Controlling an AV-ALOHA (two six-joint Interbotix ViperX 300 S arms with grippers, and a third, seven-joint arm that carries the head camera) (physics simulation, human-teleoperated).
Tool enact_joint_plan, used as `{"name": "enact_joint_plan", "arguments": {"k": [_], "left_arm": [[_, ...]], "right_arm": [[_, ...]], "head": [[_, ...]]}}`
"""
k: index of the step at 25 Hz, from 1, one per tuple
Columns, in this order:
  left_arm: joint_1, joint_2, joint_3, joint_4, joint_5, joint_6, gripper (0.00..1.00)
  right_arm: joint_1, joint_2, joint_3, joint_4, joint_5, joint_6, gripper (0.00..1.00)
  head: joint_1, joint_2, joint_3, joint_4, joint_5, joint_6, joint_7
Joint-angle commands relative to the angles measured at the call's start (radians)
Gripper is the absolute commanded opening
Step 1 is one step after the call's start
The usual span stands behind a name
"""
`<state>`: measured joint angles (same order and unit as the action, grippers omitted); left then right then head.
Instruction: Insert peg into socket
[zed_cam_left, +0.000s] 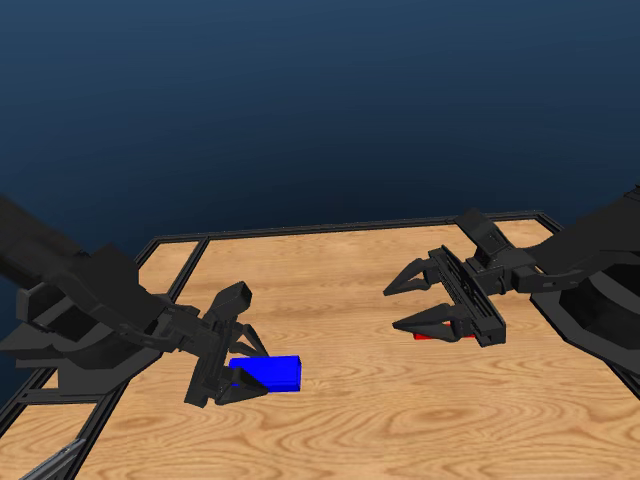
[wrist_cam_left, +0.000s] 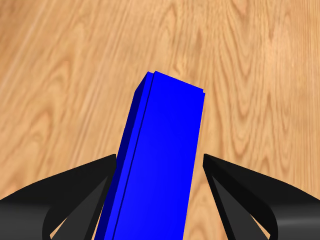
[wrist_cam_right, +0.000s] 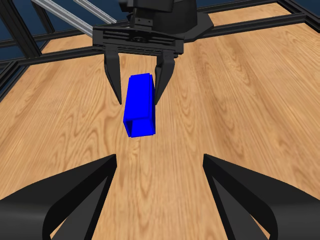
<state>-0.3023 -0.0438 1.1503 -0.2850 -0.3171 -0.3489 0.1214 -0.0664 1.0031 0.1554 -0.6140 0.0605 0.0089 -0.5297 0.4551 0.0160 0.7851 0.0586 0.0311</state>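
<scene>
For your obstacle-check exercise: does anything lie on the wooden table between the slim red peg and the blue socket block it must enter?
Nothing visible does. Bare wooden table separates the slim red peg from the blue socket block; only the grippers are near them.

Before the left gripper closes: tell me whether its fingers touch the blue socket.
The left one seems to. The left wrist view shows wood grain between the socket and only the right finger of the left gripper; it straddles the block, open.
</scene>
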Motion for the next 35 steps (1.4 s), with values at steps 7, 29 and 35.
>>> {"name": "enact_joint_plan", "arguments": {"k": [7,29,35], "left_arm": [[-0.07,0.068,0.025,-0.062,-0.112,-0.049,0.0],[-0.072,0.032,0.034,-0.103,-0.177,0.007,0.0],[-0.066,0.006,0.033,-0.104,-0.181,0.02,0.0]], "right_arm": [[-0.024,-0.042,0.082,0.067,0.086,-0.008,1.0],[0.032,0.119,0.188,0.101,0.089,0.18,0.98],[0.03,0.082,0.193,0.133,0.084,0.101,0.0]], "head": [[0.013,-0.006,-0.005,0.0,-0.011,-0.011,-0.03],[-0.015,-0.01,-0.006,-0.018,-0.022,-0.054,-0.064],[-0.014,-0.012,-0.007,-0.017,-0.022,-0.051,-0.061]]}}
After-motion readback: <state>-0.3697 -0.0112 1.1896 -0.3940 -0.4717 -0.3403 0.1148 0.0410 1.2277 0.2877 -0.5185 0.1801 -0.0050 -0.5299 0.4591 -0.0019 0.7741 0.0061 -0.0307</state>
